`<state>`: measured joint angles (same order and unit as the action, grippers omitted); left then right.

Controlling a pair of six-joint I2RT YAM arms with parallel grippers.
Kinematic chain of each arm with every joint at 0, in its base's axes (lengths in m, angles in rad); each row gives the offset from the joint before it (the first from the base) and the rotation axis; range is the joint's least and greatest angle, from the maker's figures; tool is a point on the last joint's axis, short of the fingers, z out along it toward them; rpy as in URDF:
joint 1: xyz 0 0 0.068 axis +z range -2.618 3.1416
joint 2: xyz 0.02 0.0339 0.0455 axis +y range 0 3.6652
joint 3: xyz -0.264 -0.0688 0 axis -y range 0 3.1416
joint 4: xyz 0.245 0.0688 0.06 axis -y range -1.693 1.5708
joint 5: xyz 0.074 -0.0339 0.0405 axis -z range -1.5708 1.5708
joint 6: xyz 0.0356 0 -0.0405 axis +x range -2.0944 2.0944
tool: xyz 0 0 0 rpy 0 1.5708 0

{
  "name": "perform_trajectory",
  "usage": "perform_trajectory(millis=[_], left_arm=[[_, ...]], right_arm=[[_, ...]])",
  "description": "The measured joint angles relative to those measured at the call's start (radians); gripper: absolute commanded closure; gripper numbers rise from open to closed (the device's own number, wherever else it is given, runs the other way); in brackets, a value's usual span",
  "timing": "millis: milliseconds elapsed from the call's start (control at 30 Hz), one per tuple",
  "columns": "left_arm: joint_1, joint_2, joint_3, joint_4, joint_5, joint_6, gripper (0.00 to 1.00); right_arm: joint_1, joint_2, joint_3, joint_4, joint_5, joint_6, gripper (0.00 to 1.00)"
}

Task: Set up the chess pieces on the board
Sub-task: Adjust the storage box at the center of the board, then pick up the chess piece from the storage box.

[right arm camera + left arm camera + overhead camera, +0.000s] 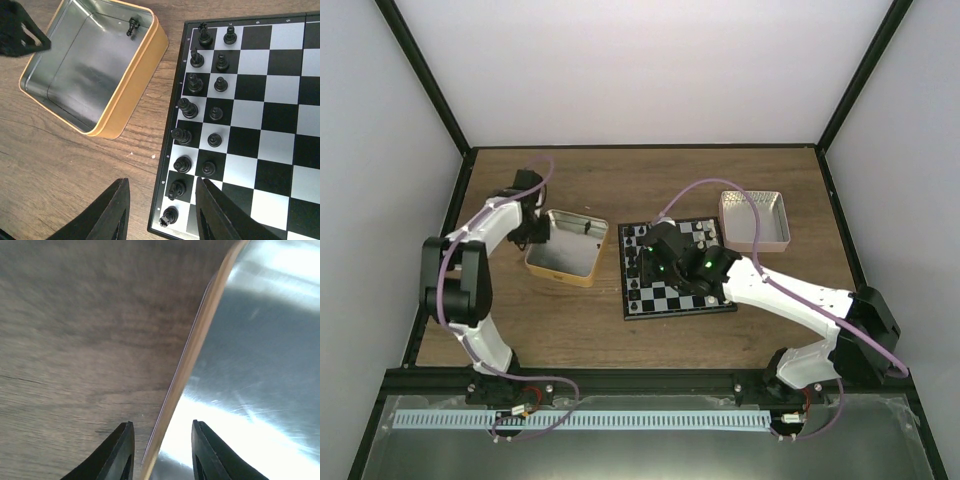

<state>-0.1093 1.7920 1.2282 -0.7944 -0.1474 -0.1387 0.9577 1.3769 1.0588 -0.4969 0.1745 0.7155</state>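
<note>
Seen from above, my left gripper [527,235] hangs at the left rim of the gold tin [563,270], while my right gripper [660,262] hovers over the left side of the board [672,302], which lies on the table [720,170] between that tin and a silver tin [756,240]. At the left wrist, my left fingers [122,452] stand narrowly apart and empty, astride the tin's rim. At the right wrist, my right fingers [112,215] are parted and empty at the board's near-left corner. The chess pieces [216,113] line two files along its left edge. A lone piece [131,25] sits in the tin's far corner, board side, across the tin from my left fingers, which I judge better placed. I cannot tell whether it stands upright or leans.
</note>
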Motion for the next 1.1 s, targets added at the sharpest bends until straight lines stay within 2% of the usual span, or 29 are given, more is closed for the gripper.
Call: perform_trajectory(millis=[233, 367, 567, 767, 1000, 1100], left_arm=[[-0.023, -0.194, 0.015, 0.093, 0.037, -0.024, 0.66], [-0.078, -0.214, 0.015, 0.15, 0.101, -0.034, 0.66], [-0.165, -0.08, 0.022, 0.18, 0.175, -0.037, 0.64], [-0.217, 0.087, 0.045, 0.201, 0.167, -0.039, 0.66], [-0.221, 0.128, 0.047, 0.269, 0.147, -0.039, 0.66], [-0.224, 0.135, 0.047, 0.302, 0.152, -0.037, 0.7]], right_arm=[[0.0, 0.0, -0.015, 0.019, 0.004, 0.003, 0.63], [0.0, 0.0, -0.035, 0.03, 0.012, 0.012, 0.62], [-0.001, -0.002, -0.055, 0.047, 0.021, 0.033, 0.62], [-0.014, -0.006, -0.077, 0.073, 0.023, 0.045, 0.62], [-0.029, -0.01, -0.083, 0.081, 0.024, 0.046, 0.62], [-0.034, -0.011, -0.09, 0.088, 0.024, 0.046, 0.62]])
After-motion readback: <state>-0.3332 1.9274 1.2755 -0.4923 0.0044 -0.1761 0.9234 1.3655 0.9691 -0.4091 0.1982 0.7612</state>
